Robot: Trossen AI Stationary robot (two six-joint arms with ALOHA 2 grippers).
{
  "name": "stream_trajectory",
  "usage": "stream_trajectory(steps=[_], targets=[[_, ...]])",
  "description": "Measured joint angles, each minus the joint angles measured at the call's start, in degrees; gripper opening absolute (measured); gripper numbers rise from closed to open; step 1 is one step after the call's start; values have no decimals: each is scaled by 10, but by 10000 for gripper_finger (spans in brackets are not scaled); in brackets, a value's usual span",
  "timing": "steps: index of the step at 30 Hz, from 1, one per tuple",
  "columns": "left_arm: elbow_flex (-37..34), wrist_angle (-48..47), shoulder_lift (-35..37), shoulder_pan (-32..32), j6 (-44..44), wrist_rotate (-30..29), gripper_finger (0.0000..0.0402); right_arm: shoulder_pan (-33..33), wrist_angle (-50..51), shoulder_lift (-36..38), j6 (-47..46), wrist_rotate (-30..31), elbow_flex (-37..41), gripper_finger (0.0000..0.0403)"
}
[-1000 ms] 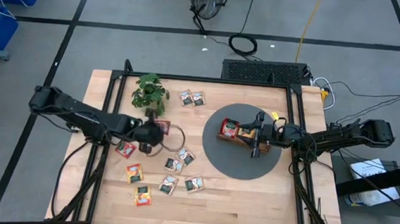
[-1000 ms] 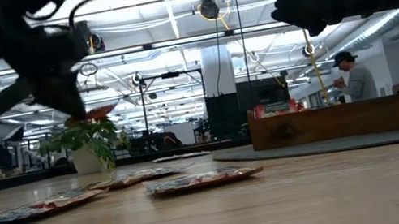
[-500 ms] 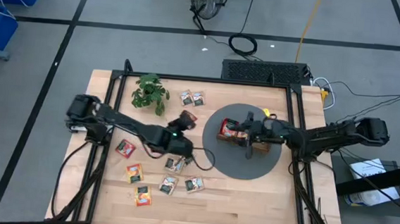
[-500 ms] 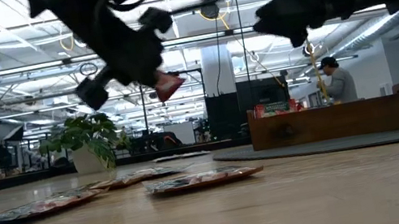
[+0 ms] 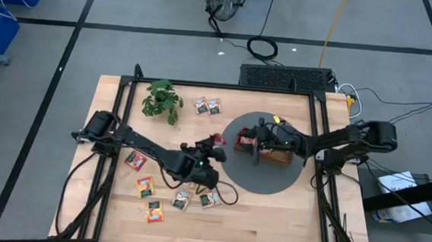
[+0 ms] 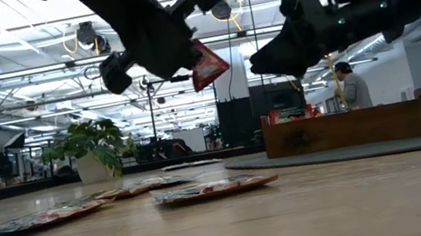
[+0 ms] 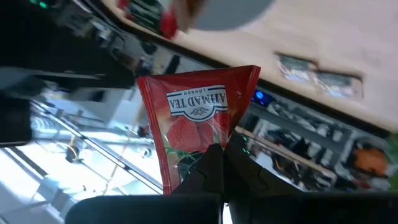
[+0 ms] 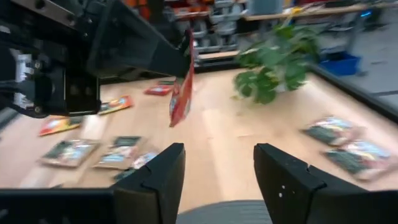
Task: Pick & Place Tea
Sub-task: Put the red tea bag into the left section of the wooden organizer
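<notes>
From above, the left gripper (image 5: 216,142) has swung away from the plant (image 5: 162,100) in the last second and now hangs near the edge of the round grey mat (image 5: 261,177), pinched tight on a red tea sachet (image 5: 217,141); the wooden tray (image 5: 269,148) sits on that mat, and a handover to the open right gripper is what I'd expect next. The right gripper (image 5: 258,144) has slid toward the plant side of the tray, so the two arms are now close together. Loose sachets (image 5: 181,200) lie on the bare wood on the side of the mat away from the tray, with a pair (image 5: 207,105) just beside the plant. From table height, the red sachet (image 6: 207,65) hangs tilted, well clear of the tabletop, with the right gripper (image 6: 270,60) between it and the tray (image 6: 358,127); flat sachets (image 6: 213,190) rest on the light wood, and a person (image 6: 352,84) stands in the workshop behind. The left wrist camera shows the fingers (image 7: 205,168) closed on the lower edge of the sachet (image 7: 199,124). The right wrist camera shows its own fingers (image 8: 283,174) standing well apart with nothing between them, facing the hanging sachet (image 8: 182,96) and the plant (image 8: 277,65) beyond.
</notes>
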State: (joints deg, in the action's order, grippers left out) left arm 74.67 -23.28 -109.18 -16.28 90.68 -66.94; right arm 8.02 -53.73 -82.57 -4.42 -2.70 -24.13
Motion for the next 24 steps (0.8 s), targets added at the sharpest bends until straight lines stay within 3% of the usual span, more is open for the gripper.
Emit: stream_trajectory(steps=[13, 18, 24], targets=[[0, 10, -3, -11, 18, 18, 3, 10, 4, -84, -54, -137, -99, 274], [0, 18, -3, -12, 18, 25, 3, 10, 25, -105, -54, -151, -124, 271], [0, 35, -3, -12, 21, 30, 4, 10, 22, -117, -47, -156, -129, 236]])
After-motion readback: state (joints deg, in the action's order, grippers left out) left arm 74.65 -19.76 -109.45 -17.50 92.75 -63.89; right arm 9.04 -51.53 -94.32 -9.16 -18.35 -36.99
